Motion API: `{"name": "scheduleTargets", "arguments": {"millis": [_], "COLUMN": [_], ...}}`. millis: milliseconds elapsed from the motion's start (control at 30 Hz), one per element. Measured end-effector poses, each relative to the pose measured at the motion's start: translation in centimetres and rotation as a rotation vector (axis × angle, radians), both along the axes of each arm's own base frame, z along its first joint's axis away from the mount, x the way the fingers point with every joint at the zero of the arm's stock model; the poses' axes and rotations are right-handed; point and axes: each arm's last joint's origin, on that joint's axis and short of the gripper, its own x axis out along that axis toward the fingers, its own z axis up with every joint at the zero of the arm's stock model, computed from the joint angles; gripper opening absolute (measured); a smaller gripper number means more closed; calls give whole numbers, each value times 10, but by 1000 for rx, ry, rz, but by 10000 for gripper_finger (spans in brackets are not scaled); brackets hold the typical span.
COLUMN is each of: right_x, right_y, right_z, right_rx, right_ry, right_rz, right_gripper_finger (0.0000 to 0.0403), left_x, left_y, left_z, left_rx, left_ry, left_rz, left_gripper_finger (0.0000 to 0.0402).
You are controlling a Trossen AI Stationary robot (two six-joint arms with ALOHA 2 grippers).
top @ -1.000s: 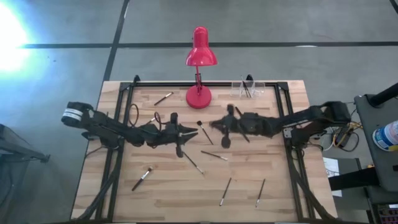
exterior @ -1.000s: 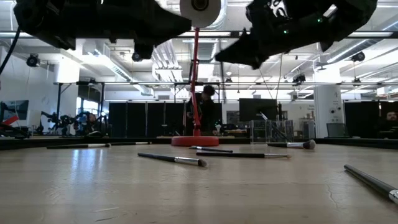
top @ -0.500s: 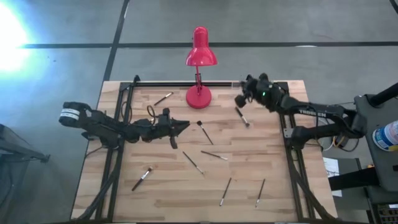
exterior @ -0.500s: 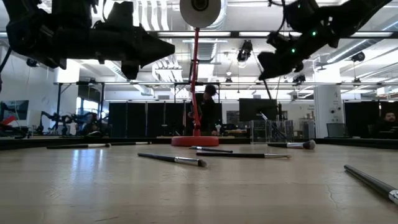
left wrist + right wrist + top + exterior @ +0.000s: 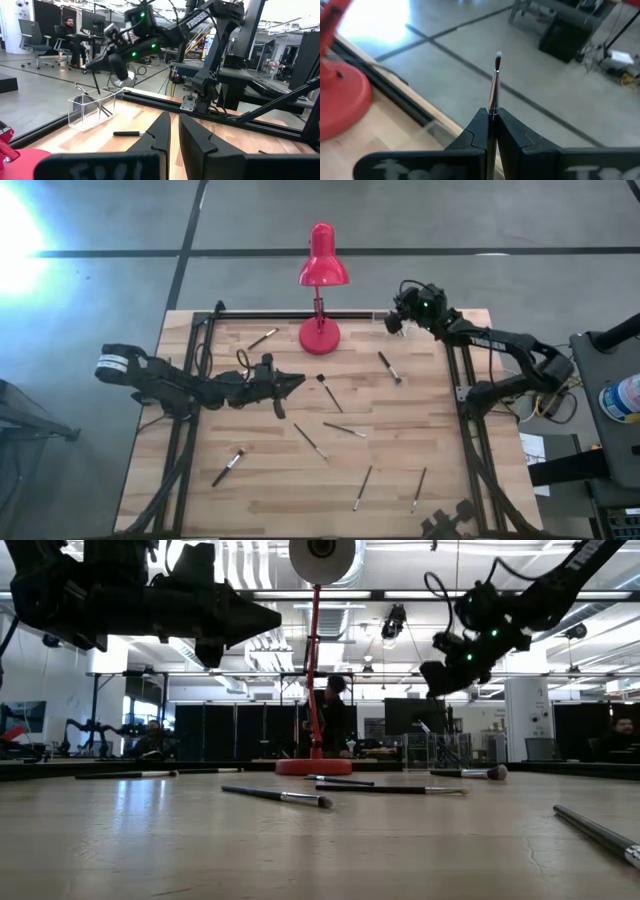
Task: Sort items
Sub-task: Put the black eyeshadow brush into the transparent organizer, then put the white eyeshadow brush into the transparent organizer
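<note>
Thin and wooden-handled, a brush sits clamped in my right gripper, bristle tip out ahead, above a clear box at the table's far edge. My left gripper hovers with fingers slightly apart, empty; loose brushes lie beyond it.

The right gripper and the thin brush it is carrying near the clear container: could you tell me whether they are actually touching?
Touching. The right wrist view shows the right gripper with its fingers closed on the brush, whose handle runs out from between them with no gap.
</note>
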Motion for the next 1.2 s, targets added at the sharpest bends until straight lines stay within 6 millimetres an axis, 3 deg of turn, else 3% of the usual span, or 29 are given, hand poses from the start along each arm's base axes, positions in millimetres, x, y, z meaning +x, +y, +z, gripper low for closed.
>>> {"name": "scheduleTargets", "arguments": {"millis": [267, 467, 700, 1033, 1200], "right_x": [4, 4, 2, -7, -11], "right_y": [-10, -11, -9, 2, 24], "right_z": [-30, -35, -31, -13, 0], "right_rx": [88, 129, 133, 152, 181], "right_ry": [69, 48, 28, 12, 60], "right_rz": [-13, -38, -50, -66, -11], "right_gripper_finger": [16, 33, 53, 119, 95], "left_x": [0, 0, 0, 0, 0], "left_y": [0, 0, 0, 0, 0], "left_z": [0, 0, -1, -3, -4], "left_rx": [0, 0, -1, -1, 0], "left_ry": [3, 4, 5, 29, 40], "left_rz": [0, 1, 1, 1, 1], "left_gripper_finger": [30, 30, 30, 30, 30]}}
